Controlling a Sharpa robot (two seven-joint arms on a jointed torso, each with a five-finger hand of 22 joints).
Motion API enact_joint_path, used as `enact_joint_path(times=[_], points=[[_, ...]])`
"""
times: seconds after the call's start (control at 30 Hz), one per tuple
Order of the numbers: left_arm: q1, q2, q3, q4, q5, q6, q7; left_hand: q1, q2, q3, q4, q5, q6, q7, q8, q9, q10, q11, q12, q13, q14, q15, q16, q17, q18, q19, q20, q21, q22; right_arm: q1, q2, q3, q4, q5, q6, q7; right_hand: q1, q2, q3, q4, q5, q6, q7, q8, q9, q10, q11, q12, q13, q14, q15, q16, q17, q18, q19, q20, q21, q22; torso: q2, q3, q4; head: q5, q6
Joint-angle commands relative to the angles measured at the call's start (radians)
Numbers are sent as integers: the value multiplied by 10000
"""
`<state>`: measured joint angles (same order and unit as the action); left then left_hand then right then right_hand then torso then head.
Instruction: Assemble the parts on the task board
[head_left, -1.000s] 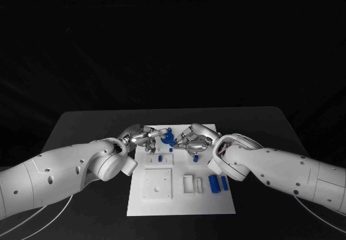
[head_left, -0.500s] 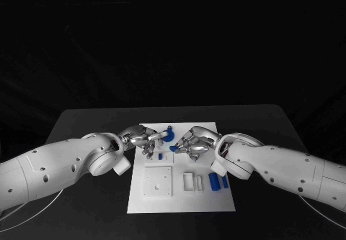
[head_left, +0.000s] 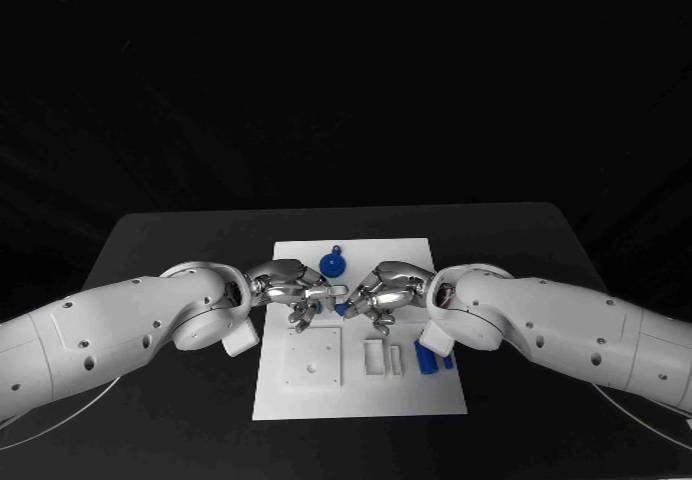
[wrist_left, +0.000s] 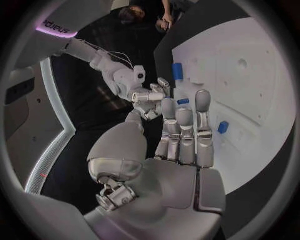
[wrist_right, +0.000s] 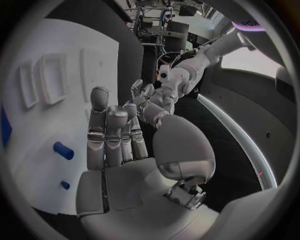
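Since the earlier frames, both hands had drawn back from the far half of the white rectangular task board (head_left: 361, 375) toward its middle, and the blue teardrop-shaped part (head_left: 333, 264), previously at the left fingertips, lay uncovered near the far edge.

The silver left hand (head_left: 294, 290) hovered over the left side of the board at mid-length. In the left wrist view its fingers (wrist_left: 181, 131) were extended side by side, the thumb held apart, with nothing in the grasp.

The silver right hand (head_left: 378, 290) hovered opposite it, to the right of the board's centre line. Its fingers (wrist_right: 107, 131) were curled nearly closed around a small blue piece at their tips. The fingertips of the two hands stood close together; the small blue piece (head_left: 340, 309) showed between them, and contact with the left hand could not be determined.

A white square block with a central hole (head_left: 313, 357) sat toward the near left corner. Two white rectangular recessed holders (head_left: 384, 357) lay beside it. Two blue cylindrical parts (head_left: 434, 362) lay near the right edge, just under the right wrist.
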<state>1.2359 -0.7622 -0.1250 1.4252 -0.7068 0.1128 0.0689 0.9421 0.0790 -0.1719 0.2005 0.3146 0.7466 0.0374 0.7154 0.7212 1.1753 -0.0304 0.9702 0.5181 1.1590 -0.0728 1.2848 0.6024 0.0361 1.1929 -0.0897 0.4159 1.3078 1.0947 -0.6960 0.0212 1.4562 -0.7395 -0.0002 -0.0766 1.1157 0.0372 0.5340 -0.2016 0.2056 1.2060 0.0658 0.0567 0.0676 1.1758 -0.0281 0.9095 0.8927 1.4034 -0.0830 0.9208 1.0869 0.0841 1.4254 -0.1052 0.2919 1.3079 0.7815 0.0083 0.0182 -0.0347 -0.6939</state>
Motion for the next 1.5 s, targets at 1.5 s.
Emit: enact_joint_path(times=[1.5], points=[[11,-90,-2,177,-1305,1515,91,445,457,215,-1328,721,509,50,-1078,-271,-216,59,-435,-179,-278,78,-23,-208,-39,-148,74,-255,188,0,17,0,-118,1711,1990,-656,-42,142,-121,-95,222,49,3,71,24,-72,29,-27,110,-61,27,11,63,-197,-150,37,25,267,8,21,-3,23,-203]])
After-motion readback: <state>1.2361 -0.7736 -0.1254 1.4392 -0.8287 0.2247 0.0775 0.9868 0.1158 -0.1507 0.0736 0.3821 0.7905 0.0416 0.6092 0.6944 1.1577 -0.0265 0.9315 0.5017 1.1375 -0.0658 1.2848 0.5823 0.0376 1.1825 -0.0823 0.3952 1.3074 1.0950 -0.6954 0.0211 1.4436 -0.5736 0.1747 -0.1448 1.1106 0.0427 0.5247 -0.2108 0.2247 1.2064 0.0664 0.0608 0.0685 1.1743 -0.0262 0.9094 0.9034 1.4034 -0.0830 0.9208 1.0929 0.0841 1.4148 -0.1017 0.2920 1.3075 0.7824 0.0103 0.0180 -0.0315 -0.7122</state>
